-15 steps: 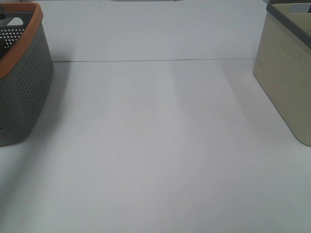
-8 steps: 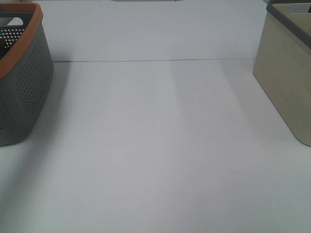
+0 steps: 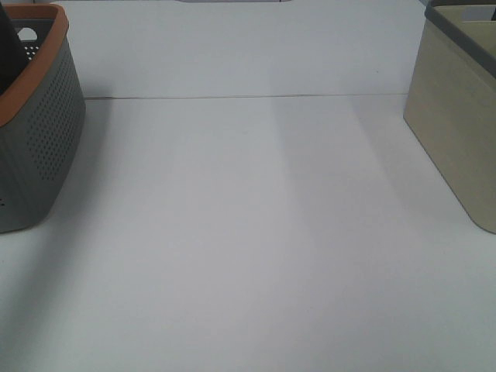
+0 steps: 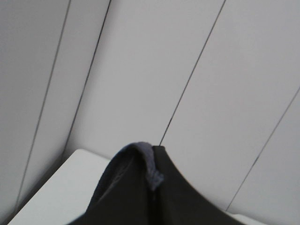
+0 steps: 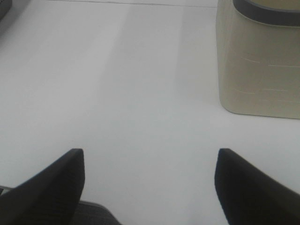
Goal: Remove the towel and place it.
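In the left wrist view my left gripper (image 4: 153, 164) is shut, with a fold of the dark charcoal-grey towel (image 4: 136, 157) pinched between its fingertips, held up in front of a white panelled wall. In the exterior high view a dark shape (image 3: 9, 58) stands over the grey perforated basket with an orange rim (image 3: 46, 116) at the far left; I cannot tell whether it is towel or arm. My right gripper (image 5: 150, 187) is open and empty, well above the white table (image 5: 140, 93). Neither gripper itself shows in the exterior view.
A beige basket with a dark grey rim (image 3: 457, 116) stands at the right edge of the table, also in the right wrist view (image 5: 262, 61). A thin seam (image 3: 248, 96) runs across the white table between the two baskets.
A dark shape has risen into view over the orange-rimmed basket at the far left; before, only a small dark patch showed inside it. The rest has not moved.
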### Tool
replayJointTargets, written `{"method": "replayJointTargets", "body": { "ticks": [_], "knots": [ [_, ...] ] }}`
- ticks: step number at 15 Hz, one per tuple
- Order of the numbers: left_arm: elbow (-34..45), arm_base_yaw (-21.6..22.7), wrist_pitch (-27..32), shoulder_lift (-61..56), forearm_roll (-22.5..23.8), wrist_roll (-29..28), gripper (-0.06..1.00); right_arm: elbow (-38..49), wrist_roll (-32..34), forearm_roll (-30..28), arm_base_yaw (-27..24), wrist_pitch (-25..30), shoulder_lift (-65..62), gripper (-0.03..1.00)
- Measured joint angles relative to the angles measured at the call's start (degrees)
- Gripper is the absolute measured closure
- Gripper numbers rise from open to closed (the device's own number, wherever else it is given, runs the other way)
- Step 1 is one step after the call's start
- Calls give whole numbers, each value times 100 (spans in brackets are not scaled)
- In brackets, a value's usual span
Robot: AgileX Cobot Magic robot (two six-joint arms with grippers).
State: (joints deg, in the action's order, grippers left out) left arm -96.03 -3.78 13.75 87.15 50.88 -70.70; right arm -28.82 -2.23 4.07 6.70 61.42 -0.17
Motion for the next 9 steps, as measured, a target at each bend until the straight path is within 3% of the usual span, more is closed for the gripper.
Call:
{"method": "replayJointTargets", "body": {
  "ticks": [6, 9],
  "knots": [
    [-269, -11, -1782, -92, -189, 0, 94, 0, 0, 0, 0, 0, 0, 21],
    [-269, -23, -2366, -92, -418, 0, 94, 0, 0, 0, 0, 0, 0, 21]
  ]
}}
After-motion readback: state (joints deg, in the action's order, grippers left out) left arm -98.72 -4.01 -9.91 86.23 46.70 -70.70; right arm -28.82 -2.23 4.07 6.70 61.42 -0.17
